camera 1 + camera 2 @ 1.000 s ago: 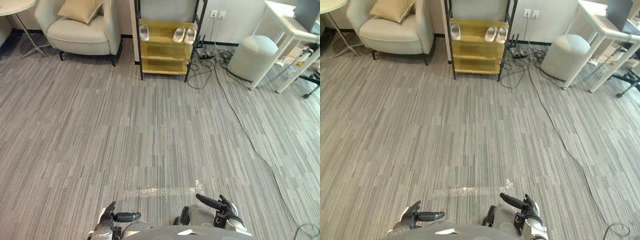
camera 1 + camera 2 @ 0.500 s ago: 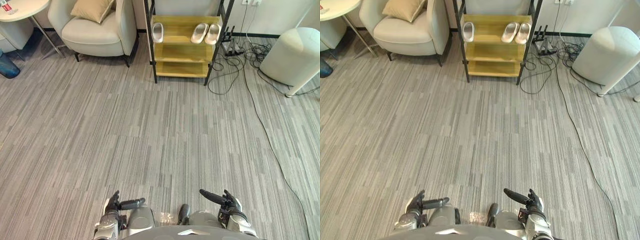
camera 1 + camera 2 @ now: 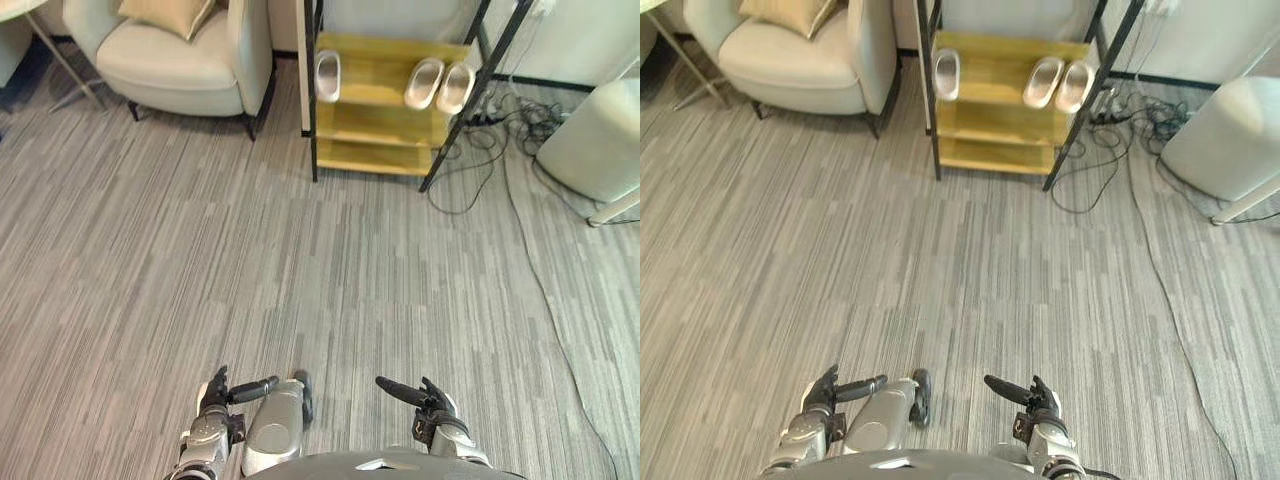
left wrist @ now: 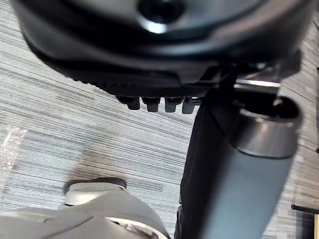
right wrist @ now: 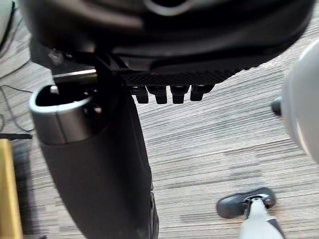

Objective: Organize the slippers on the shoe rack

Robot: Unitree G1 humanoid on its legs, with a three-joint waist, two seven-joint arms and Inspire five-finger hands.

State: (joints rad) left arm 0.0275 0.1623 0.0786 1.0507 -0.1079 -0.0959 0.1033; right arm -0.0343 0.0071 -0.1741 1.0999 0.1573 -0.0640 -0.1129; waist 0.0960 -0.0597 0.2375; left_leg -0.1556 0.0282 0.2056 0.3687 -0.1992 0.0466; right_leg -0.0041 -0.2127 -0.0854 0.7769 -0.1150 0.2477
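We see the shoe rack (image 3: 383,62) at 12 o'clock, well away across the grey carpet (image 3: 300,260); it has yellow shelves in a black frame. Three pale slippers lie on its highest shelf in view. The single slipper (image 3: 328,75) sits at the left end, its long axis running 12 to 6. The pair of slippers (image 3: 440,86) sits at the right end, the two just beside each other and both leaning toward 1 o'clock. We cannot tell for certain which end of each is the toe, and any print on them is too small to read.

At 11 o'clock an armchair (image 3: 170,70) stands beside the rack; a tan cushion (image 3: 165,12) leans in its seat. At 2 o'clock there is a pale round stool (image 3: 595,145), with loose cables (image 3: 480,150) on the carpet between it and the rack.

Our left hand (image 3: 215,398) hangs at 7 o'clock and our right hand (image 3: 430,408) at 5 o'clock, well apart from the slippers. Each is relaxed and spread with its thumb reaching inward, and each holds nothing. The wrist views show the fingers (image 4: 149,103) of the left and the fingers (image 5: 164,93) of the right in a loose row over bare carpet.
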